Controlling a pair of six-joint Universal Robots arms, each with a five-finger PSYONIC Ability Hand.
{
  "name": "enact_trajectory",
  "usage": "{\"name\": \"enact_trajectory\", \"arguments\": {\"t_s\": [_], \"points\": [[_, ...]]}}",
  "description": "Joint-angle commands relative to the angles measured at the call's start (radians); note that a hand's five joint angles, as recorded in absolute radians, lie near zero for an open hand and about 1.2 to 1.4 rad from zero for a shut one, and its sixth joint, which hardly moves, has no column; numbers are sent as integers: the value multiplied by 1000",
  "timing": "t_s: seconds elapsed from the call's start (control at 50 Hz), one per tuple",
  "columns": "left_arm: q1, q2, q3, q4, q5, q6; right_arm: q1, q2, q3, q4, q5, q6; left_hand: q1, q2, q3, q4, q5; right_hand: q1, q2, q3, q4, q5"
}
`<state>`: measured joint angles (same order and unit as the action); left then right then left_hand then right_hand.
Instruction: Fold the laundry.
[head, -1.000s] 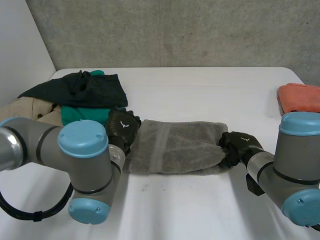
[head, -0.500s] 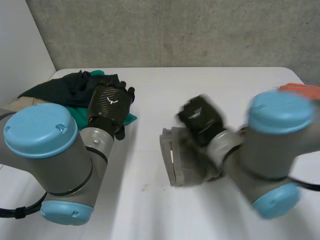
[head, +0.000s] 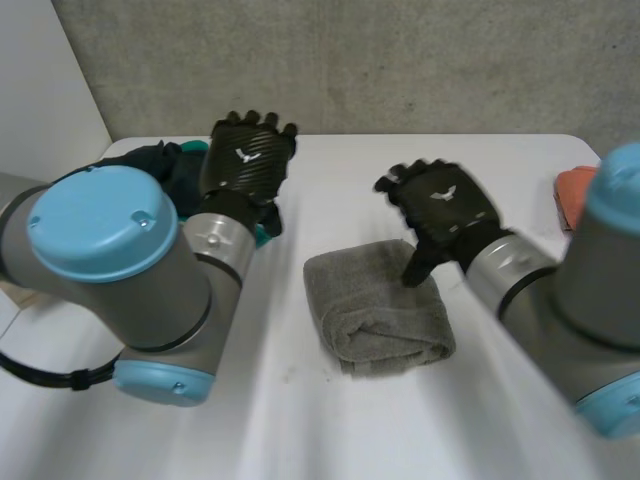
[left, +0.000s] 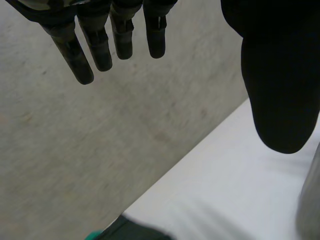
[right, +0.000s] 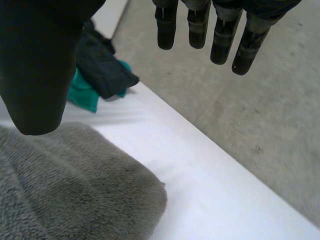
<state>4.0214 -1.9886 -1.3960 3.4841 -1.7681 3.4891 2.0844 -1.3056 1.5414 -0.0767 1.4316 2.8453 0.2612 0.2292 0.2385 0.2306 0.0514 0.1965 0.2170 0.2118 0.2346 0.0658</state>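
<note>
towel mid-table, clothes pile far left

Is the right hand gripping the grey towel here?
No: the right hand is open, its fingers straight, nothing pinched against the thumb; the grey towel lies beneath it.

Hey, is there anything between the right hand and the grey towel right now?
Nothing visible. The right hand hangs open over the far edge of the folded grey towel, with no object between them.

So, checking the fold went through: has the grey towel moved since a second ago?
Yes. The grey towel reached the clothes pile; now it lies folded, its left end carried right, away from that pile.
</note>
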Motion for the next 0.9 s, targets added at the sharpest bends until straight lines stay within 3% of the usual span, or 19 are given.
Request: {"name": "enact_trajectory", "arguments": {"t_s": [0.02,0.16,0.32,0.48,0.62,0.7,0.78,0.9], "points": [[-51,-105,130,-20,105,-133,-136,34,-160,262,-69,115,-27,5,-4,3,8,-22,-42,-37,-60,-66],[-105,-308,305,-184,110,-188,-138,222,-256,290,-85,140,-24,8,-1,6,11,-22,-42,-37,-60,-66],[-111,-400,334,-321,21,-182,-136,381,-262,288,-204,126,-21,11,1,9,14,-22,-42,-37,-60,-66],[-108,-394,299,-338,-20,-116,-135,419,-234,268,-168,-79,-21,11,1,9,14,-22,-42,-37,-60,-66],[-116,-348,295,-335,-16,-27,-129,384,-213,218,-108,-112,-36,-4,-13,-5,-1,-22,-42,-37,-60,-66],[-116,-290,295,-327,-4,-25,-129,292,-155,137,-103,-106,-42,-10,-19,-11,-7,-22,-42,-37,-60,-66],[-111,-205,295,-315,62,-27,-138,139,-37,45,-108,-75,-45,-13,-22,-14,-9,-22,-42,-37,-60,-66],[-76,-75,288,-306,254,-32,-124,-12,161,-55,-115,-83,-36,-4,-13,-5,-1,-22,-42,-37,-60,-66]]}}
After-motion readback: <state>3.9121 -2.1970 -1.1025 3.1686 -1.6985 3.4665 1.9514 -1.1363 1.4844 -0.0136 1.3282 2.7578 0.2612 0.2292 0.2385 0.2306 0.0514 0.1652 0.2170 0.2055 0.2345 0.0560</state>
